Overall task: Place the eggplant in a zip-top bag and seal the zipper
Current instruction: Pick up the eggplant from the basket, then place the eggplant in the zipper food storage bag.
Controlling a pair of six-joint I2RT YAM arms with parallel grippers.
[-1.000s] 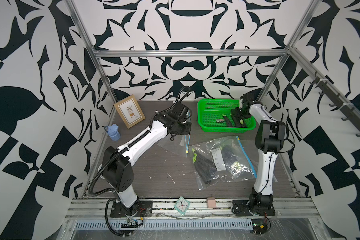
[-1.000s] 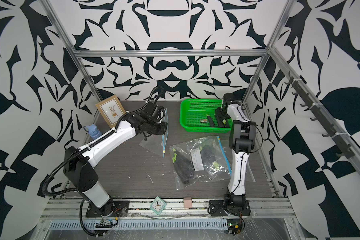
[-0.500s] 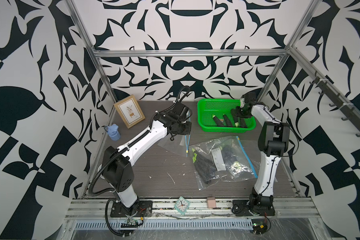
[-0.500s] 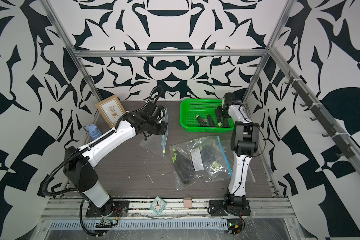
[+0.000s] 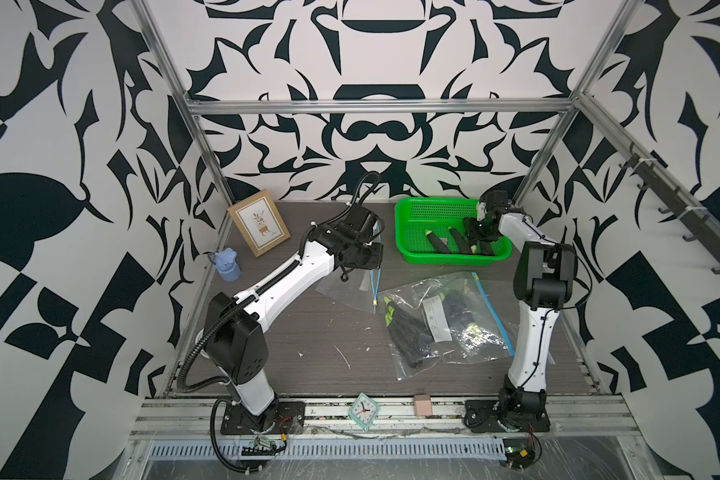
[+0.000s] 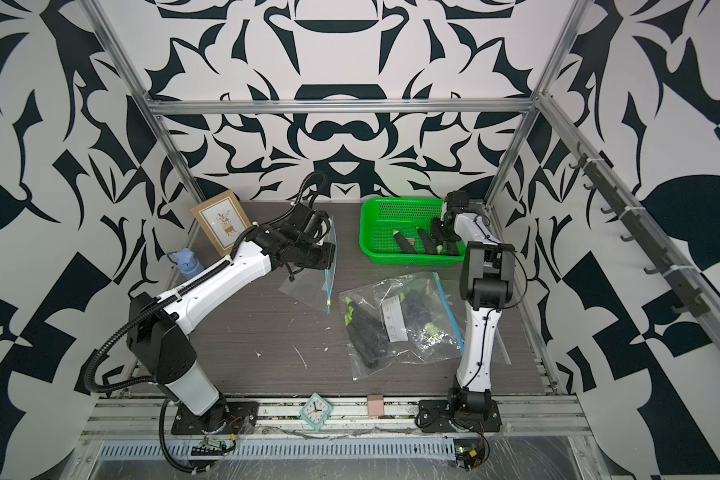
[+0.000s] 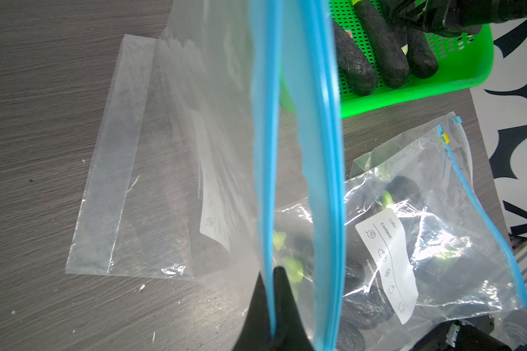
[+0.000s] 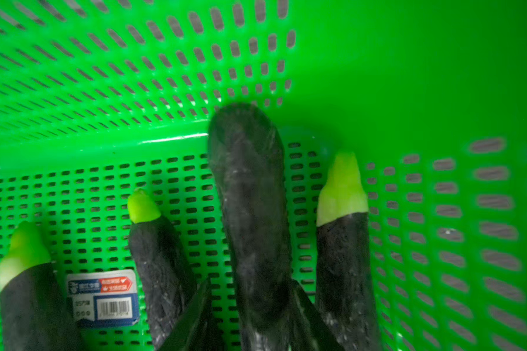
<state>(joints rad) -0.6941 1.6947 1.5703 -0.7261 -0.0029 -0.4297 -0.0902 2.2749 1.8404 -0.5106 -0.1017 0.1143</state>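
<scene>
The eggplants in the basket have shifted over the last second. The left arm sits where it was, and only the right arm (image 5: 480,232) has moved a little, down in the green basket (image 5: 441,261).

In both top views the left gripper (image 5: 373,254) holds the empty bag (image 5: 346,291) up by its blue zipper edge (image 5: 376,274). The rest of the bag trails below it onto the bench (image 5: 300,332). Filled bags (image 5: 445,326) lie on the bench between the two grippers, touched by neither.

From the left wrist I see that gripper pinched together on one lip of the zipper edge. The other lip hangs just beside it, so the mouth is only a narrow slot. The basket shows beyond the mouth, ahead of the gripper.

From the right wrist, the eggplant (image 8: 247,188) I want lies between the fingers (image 8: 195,319). It runs straight ahead of the gripper, its rounded end toward the basket wall. The jaws stand apart, and basket mesh shows between one finger and the skin, so I judge nothing is gripped yet. Neighbouring eggplants (image 8: 341,258) lie just beside the gripper on either side.

To do this pick well, I'd centre the jaws squarely across the thick middle before closing, since that skin looks slick enough to squirt out. I'd lift it clear of the neighbours and the wall. Then I'd feed it rounded end first into the slot, with the left gripper keeping its lip raised.
</scene>
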